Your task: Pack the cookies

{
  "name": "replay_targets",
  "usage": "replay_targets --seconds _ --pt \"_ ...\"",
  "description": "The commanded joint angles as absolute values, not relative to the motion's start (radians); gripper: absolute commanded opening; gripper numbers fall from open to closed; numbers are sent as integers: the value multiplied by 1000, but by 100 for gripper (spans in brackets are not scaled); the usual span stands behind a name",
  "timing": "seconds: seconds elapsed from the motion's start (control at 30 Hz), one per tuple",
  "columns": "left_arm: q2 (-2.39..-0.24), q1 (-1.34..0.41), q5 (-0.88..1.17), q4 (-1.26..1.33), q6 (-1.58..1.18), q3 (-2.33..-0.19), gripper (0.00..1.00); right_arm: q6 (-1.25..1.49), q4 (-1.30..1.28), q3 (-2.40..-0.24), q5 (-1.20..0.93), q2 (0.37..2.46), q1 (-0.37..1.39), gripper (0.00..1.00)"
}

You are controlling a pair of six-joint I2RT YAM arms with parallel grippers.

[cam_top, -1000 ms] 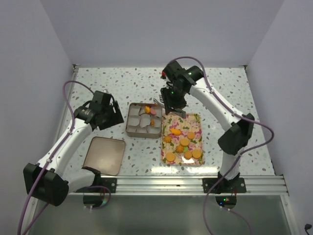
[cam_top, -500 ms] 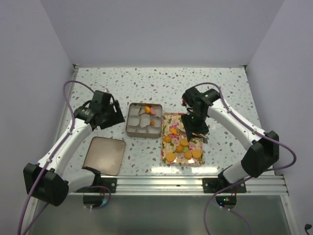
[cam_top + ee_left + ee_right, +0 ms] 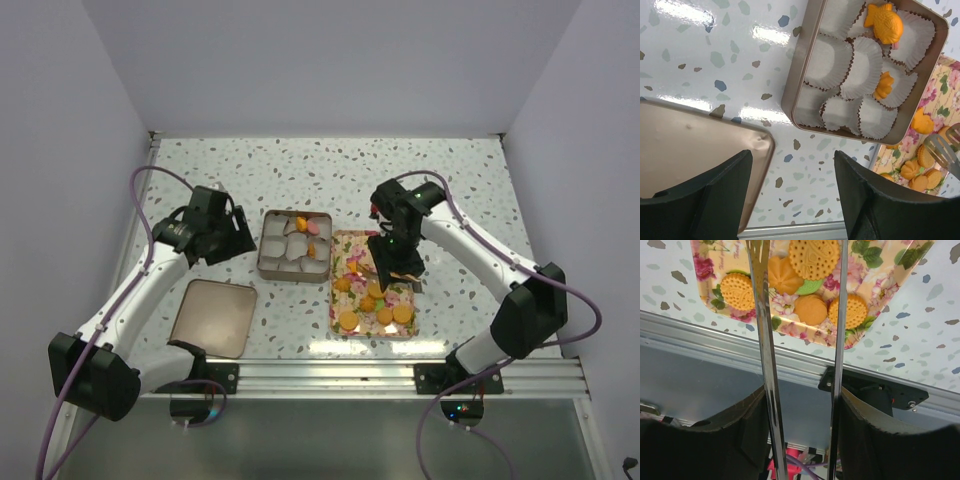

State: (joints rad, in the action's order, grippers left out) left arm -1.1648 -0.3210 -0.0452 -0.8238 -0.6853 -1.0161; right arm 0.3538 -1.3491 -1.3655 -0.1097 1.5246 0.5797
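1. The right claw [image 3: 392,268], clamping a pair of tongs [image 3: 761,315], is no longer reaching over the far corner of the tin [image 3: 263,255] as it was a second ago. It is now hanging over the tray [image 3: 398,250], and in the last half second it is only settling slightly.
2. The tongs' blades are standing apart with nothing between them. In the wrist view they are straddling the cookies [image 3: 814,257] at the tray's near end.
3. Most cookies are lying on the tray. A few are already sitting in the cups [image 3: 835,55] inside the tin.
4. Judging from this, one drop-off is finished and the next pick-up is starting. With most cups unfilled, the packing is looking far from done.
5. The left claw [image 3: 790,170] is hovering spread wide and empty above the surface [image 3: 450,180], between the lid [image 3: 212,317] and the tin, where it was before.
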Motion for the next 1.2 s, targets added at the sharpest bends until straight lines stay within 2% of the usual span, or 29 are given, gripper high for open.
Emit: replay_targets --seconds 0.0,0.73,0.9,1.03,1.17 --pt "-1140 -314 -43 -798 -680 -1000 72 333 -1424 -1362 -138 1555 575 53" --pt "-1161 -314 -51 -792 -681 -1008 72 293 -1381 -1422 -136 1689 577 52" --pt "-1167 -314 -55 -788 -683 -1015 72 284 -1387 -1448 -143 1703 577 44" --pt "-1173 -314 -52 -782 -687 -1015 72 279 -1397 -1465 -147 1703 577 32" --pt "-1177 -314 -58 -787 -686 -1028 72 285 -1437 -1578 -124 1716 577 31"
